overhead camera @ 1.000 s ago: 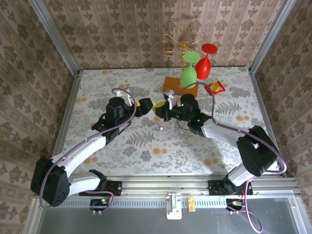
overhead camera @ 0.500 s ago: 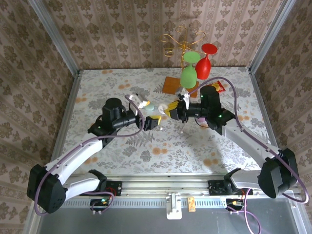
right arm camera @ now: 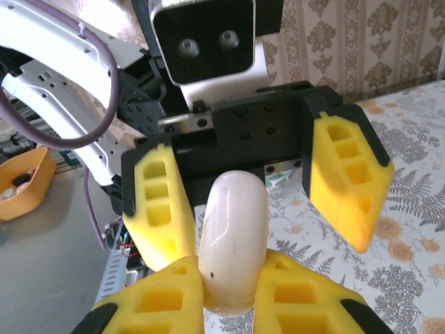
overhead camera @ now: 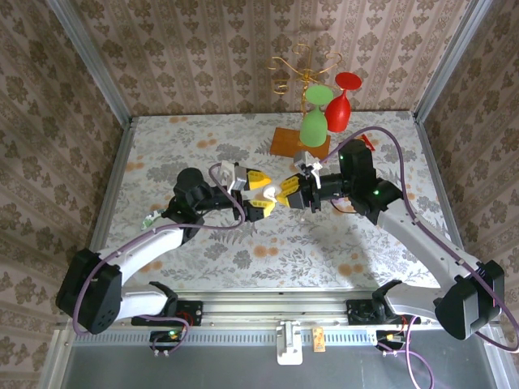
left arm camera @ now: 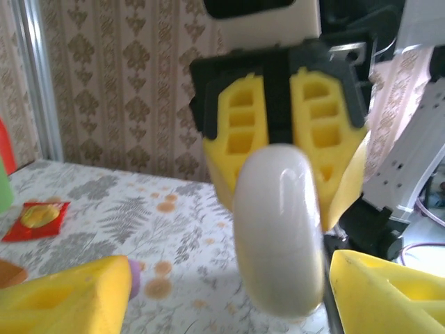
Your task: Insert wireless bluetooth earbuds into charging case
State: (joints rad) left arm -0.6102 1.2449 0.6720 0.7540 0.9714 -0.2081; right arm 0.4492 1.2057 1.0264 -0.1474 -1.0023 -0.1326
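Note:
A white oval pebble-shaped case (right arm camera: 233, 240) hangs in the air over the middle of the table (overhead camera: 243, 243). My right gripper (right arm camera: 233, 282) is shut on its lower end. My left gripper (left arm camera: 229, 292) faces it tip to tip and is open, with its yellow fingers (right arm camera: 163, 209) standing apart on either side of the case's free end (left arm camera: 278, 229). From above, the left gripper (overhead camera: 256, 194) and right gripper (overhead camera: 287, 194) meet nose to nose. A small purple rounded thing (left arm camera: 133, 275) peeks out beside my left finger; I cannot tell what it is. The earbuds are out of view.
A green glass (overhead camera: 315, 121) and a red glass (overhead camera: 342, 101) hang from a gold rack (overhead camera: 304, 69) at the back, over an orange board (overhead camera: 288, 142). A red packet (left arm camera: 35, 219) lies on the table. A small whitish-green item (overhead camera: 149, 218) lies at the left.
The two grippers drew together and now meet tip to tip above the table's middle. The right arm pulled back to the right. The left fingers now straddle the case.

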